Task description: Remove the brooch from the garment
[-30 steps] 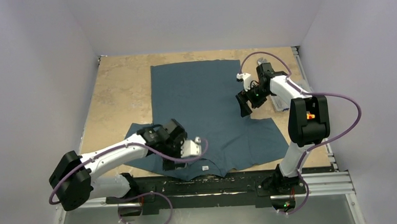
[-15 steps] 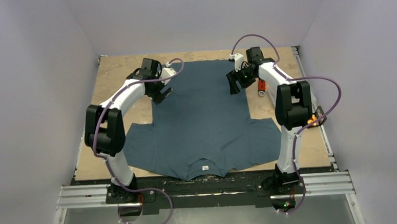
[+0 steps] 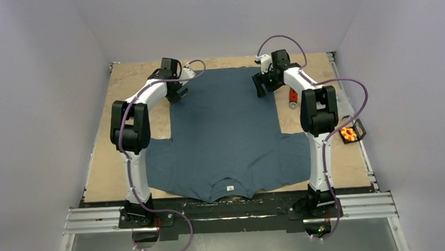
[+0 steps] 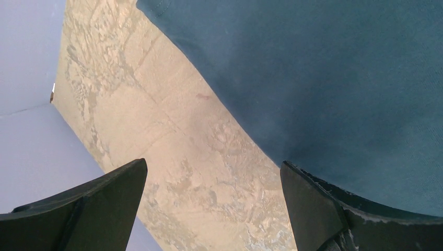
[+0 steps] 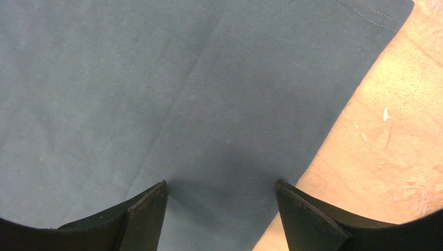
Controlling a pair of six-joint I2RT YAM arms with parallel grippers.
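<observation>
Garment [image 3: 226, 131] flat on table [image 3: 137, 84], collar at near edge. Brooch [image 3: 348, 134] is off it, on table near garment's R sleeve. L gripper [image 4: 213, 166] at garment's far-L hem corner, fingers spread, holding nothing. R gripper [image 5: 220, 184] over far-R hem corner, also released.

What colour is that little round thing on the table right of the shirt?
Yellow-orange with red marks; the brooch shows only in the top view.

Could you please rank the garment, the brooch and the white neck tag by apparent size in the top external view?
1. garment, by far the largest
2. brooch
3. white neck tag, somewhat smaller than the brooch
</observation>
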